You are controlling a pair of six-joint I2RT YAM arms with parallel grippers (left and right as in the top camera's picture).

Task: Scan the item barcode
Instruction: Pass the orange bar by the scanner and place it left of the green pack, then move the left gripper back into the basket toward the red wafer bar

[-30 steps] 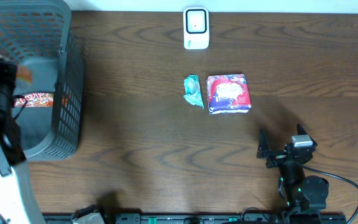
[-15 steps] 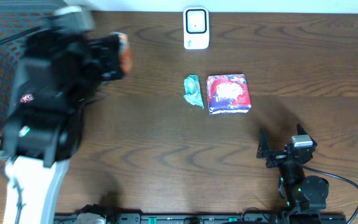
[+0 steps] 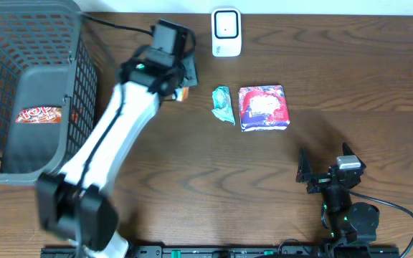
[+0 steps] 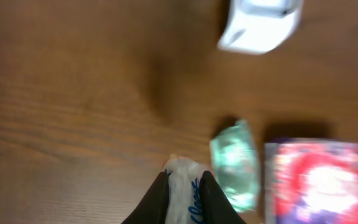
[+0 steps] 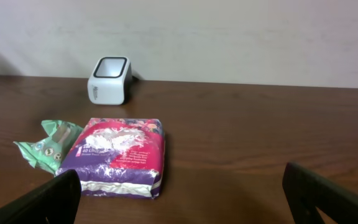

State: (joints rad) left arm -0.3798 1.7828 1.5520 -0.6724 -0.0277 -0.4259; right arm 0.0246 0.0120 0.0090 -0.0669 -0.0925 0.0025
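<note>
At bench [image 3: 214,179] rear, left hand [image 4: 184,177] pinches crinkly white pkt [image 4: 183,198] w/ blue print; right hand [image 3: 324,163] jaws wide apart. Boxy white scanner [image 3: 226,32] nearby.

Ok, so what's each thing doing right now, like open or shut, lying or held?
Left gripper: shut on small white packet with blue writing.
Right gripper: open, holding nothing.
Dark mesh basket: holds an orange-red packet.
White box scanner: standing upright.
Green crinkly wrapper: lying on table.
Purple and red pouch: lying flat beside it.
</note>
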